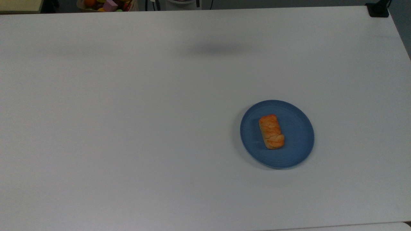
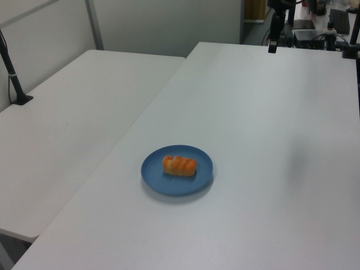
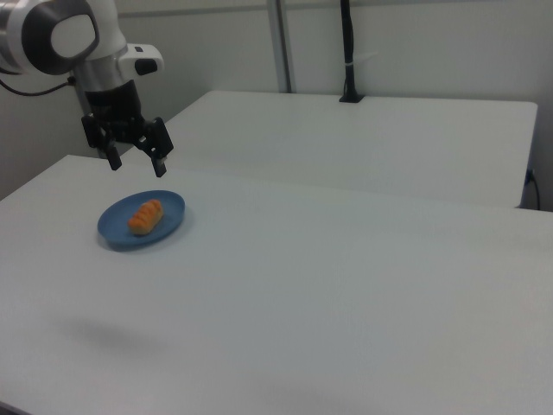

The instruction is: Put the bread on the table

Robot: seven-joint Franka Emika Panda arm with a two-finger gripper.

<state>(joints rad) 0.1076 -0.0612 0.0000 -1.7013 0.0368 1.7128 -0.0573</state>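
Golden-orange, the small braided bread roll lies mid-plate on the round blue plate, untouched. The black two-finger hand hangs above with fingers apart; it should descend straddling the roll's narrow width, then set it on the plain white bench.

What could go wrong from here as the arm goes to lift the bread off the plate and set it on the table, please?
1. The bread is small and glossy with a rounded top; the open gripper, which hangs in the air in the right view, might pinch it off-centre so that it slips or rolls.
2. The bread lies flat on the blue plate; fingertips coming down too low might strike or drag the plate across the smooth table.
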